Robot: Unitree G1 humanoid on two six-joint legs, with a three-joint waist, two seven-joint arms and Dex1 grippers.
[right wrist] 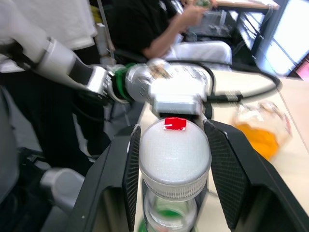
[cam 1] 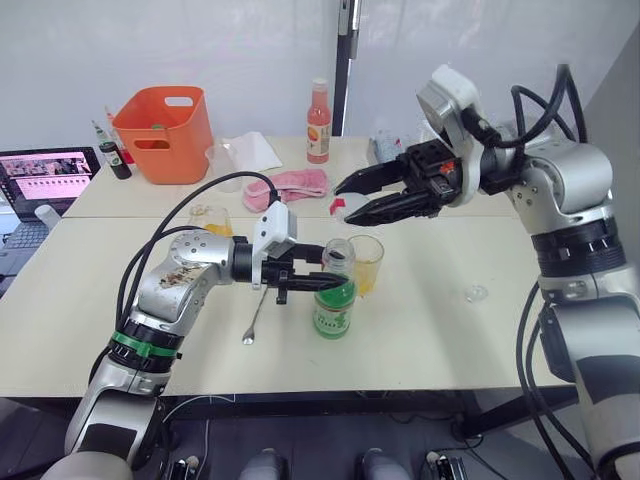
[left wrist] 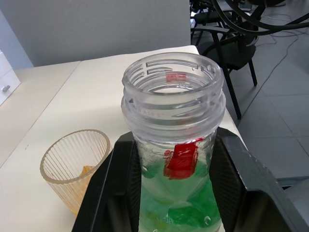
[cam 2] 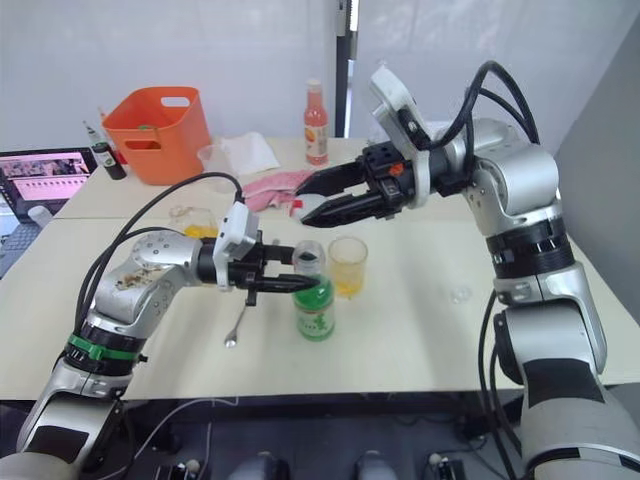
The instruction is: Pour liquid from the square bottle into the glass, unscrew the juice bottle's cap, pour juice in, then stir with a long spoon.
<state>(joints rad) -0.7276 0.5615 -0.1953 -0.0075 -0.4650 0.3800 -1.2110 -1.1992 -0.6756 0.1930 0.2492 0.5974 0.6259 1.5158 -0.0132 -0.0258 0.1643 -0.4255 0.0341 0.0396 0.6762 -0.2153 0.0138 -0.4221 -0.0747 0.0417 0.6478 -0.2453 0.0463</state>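
The green juice bottle (cam 1: 333, 302) stands upright near the table's front, its neck open (left wrist: 171, 92). My left gripper (cam 1: 303, 274) is shut on it below the neck. Above and behind the bottle, my right gripper (cam 1: 345, 199) is shut on the white cap (right wrist: 175, 154) with the red tab, clear of the neck. Just right of the bottle stands the glass (cam 1: 366, 262), partly full of yellow-orange liquid. Behind my left arm, the square bottle (cam 1: 210, 219) holds orange liquid. The long spoon (cam 1: 254, 319) lies flat on the table under my left wrist.
At the back stand an orange bucket (cam 1: 164, 122), a cloudy measuring cup (cam 1: 224, 160), a pink cloth (cam 1: 291, 185) and a tall orange-red bottle (cam 1: 318, 122). A laptop (cam 1: 44, 176) sits far left. A small clear object (cam 1: 476, 293) lies right of the glass. A person sits off to my left.
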